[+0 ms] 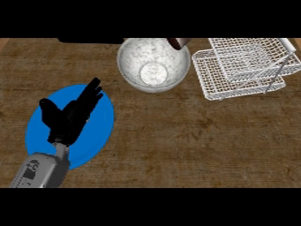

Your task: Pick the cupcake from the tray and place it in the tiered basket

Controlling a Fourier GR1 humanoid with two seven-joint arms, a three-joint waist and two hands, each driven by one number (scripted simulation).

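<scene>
My left hand [71,114] hovers over a blue round tray [100,132] at the left of the wooden counter, fingers straight and spread, pointing up and to the right. The hand is open and holds nothing that I can see. No cupcake shows on the bare blue of the tray; the hand hides the tray's middle. A small brown and white thing [177,43] sits at the far rim of the bowl; I cannot tell what it is. The white wire tiered basket [247,66] stands at the far right with nothing in it. My right hand is out of view.
A large white marbled bowl [154,64] stands between the tray and the basket, close to the basket's left edge. A dark flat shape [91,40] lies along the counter's far edge. Bare wood [198,141] spans the near and right parts.
</scene>
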